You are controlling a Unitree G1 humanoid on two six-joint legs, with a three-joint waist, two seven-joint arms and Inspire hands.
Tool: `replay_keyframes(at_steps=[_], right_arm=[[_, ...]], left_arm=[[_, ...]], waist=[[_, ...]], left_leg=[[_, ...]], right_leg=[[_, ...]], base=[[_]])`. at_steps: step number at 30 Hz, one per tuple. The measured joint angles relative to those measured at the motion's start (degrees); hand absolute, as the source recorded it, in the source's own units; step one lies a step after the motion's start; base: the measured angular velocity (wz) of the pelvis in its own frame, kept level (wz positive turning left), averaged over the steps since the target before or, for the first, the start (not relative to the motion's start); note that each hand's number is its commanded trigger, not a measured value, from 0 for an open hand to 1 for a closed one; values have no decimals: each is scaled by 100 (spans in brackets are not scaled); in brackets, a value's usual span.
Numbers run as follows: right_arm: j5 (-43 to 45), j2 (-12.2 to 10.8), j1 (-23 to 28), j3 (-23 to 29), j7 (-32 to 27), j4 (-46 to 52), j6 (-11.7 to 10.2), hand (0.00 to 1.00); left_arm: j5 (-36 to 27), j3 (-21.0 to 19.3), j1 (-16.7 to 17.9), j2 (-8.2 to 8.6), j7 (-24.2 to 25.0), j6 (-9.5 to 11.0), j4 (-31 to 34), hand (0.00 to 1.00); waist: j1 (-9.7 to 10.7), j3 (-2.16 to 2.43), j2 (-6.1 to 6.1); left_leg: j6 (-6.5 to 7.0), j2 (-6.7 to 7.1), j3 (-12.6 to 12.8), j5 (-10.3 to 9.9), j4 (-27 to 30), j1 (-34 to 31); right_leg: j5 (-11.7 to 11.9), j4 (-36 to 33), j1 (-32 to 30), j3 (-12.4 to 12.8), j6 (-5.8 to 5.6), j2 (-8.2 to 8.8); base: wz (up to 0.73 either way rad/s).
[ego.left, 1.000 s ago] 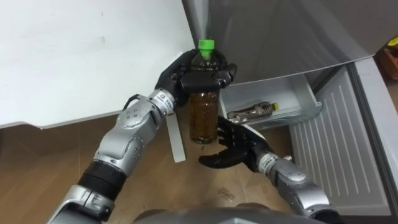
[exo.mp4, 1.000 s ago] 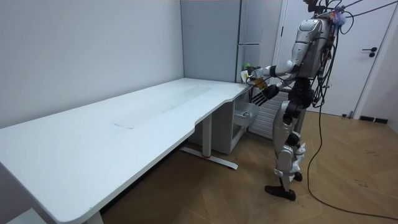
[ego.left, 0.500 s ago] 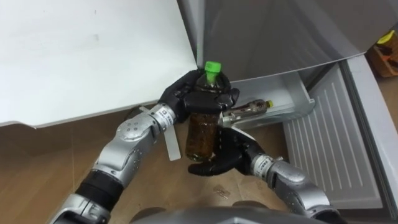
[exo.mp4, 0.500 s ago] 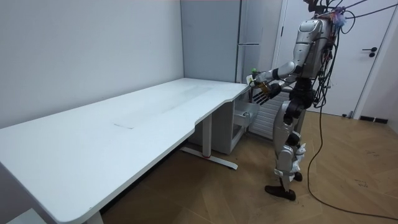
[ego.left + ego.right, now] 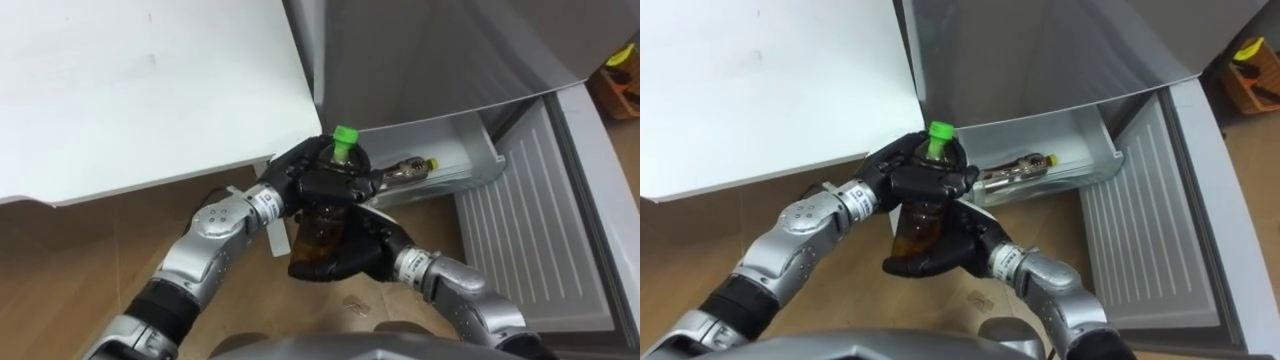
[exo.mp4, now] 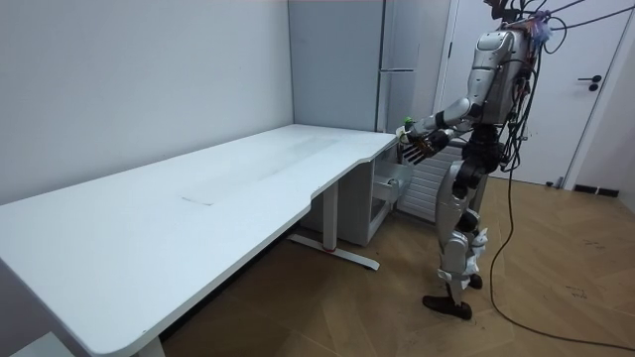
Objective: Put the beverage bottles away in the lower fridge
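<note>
A brown drink bottle with a green cap is held upright in front of me, above the floor and beside the desk's corner. My left hand is shut round its neck and shoulder. My right hand cups its lower part from below, fingers open round the base. The open lower fridge drawer lies just beyond, and a second bottle rests on its side inside it. In the room view I stand before the fridge with both hands together at waist height.
The white desk fills the upper left, its corner close to my left hand. A grey desk leg stands behind the left wrist. The fridge's lower door hangs open to the right. Wooden floor lies below.
My right hand has risen from under the bottle and now cups its lower part. The left hand keeps its hold while the bottle has come a little lower and nearer to me.
</note>
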State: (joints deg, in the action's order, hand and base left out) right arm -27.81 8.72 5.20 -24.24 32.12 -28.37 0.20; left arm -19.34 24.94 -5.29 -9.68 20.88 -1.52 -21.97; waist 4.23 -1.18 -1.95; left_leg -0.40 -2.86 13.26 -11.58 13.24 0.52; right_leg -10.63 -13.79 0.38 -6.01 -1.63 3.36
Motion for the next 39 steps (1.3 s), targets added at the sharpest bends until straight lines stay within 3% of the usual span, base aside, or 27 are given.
replay_keyframes(at_steps=[3,4,5,15,18,22,23,24,25,26,39], right_arm=[[-265,1,-1,-31,-1,0,0,0],[-400,3,-1,-49,-3,0,1,58],[-451,3,-1,-53,-3,0,1,100],[-1075,25,-2,-144,-239,-1,98,100],[-1075,38,0,-185,-272,0,219,100],[-1063,55,-1,-270,-275,17,222,100],[-1063,60,-1,-270,-275,18,221,100],[-1063,65,-1,-270,-275,23,221,100],[-1063,65,-3,-265,-277,26,218,100],[-1064,65,-4,-262,-280,27,217,100],[-1067,73,-3,-247,-343,26,225,100]], left_arm=[[0,-11,-1,0,18,86,1,100],[0,-11,-2,1,22,138,1,100],[-1,-11,-2,1,23,159,1,100],[-25,99,-2,12,97,389,8,100],[-4,140,-4,18,102,401,9,100],[-56,132,-3,31,42,331,4,100],[-57,133,-3,40,36,329,3,84],[-82,137,-2,49,5,324,3,43],[-130,137,-2,58,-15,318,1,10],[-136,136,-2,66,-18,318,2,0],[-138,65,-2,135,-15,303,5,0]], waist=[[-1,0,-4],[0,-1,-7],[-5,-1,-8],[-45,-7,-28],[-79,-5,-32],[-80,0,-47],[-90,0,-53],[-100,1,-63],[-104,1,-70],[-105,1,-71],[-148,-3,-122]], left_leg=[[0,-1,-2,0,14,-21],[0,0,-11,-1,13,-21],[0,0,-13,-1,13,-21],[0,-2,1,-2,11,-32],[-1,-1,-1,-3,9,-51],[0,3,-1,-2,16,-82],[0,4,-1,-2,16,-86],[0,4,-1,-2,18,-88],[0,4,-1,-2,20,-88],[0,4,-1,-2,20,-88],[0,-2,-1,-2,39,-94]], right_leg=[[0,-6,-22,11,1,-1],[0,-7,-22,12,1,-1],[1,-7,-22,12,1,-1],[4,-8,-34,11,6,-4],[4,-11,-60,10,6,-4],[3,-20,-90,10,6,0],[3,-22,-94,10,6,1],[3,-24,-98,10,6,1],[3,-25,-98,10,6,1],[3,-25,-98,10,6,1],[3,-89,-122,7,5,2]], base=[[0],[0],[0],[0],[0],[0],[0],[0],[0],[0],[0]])
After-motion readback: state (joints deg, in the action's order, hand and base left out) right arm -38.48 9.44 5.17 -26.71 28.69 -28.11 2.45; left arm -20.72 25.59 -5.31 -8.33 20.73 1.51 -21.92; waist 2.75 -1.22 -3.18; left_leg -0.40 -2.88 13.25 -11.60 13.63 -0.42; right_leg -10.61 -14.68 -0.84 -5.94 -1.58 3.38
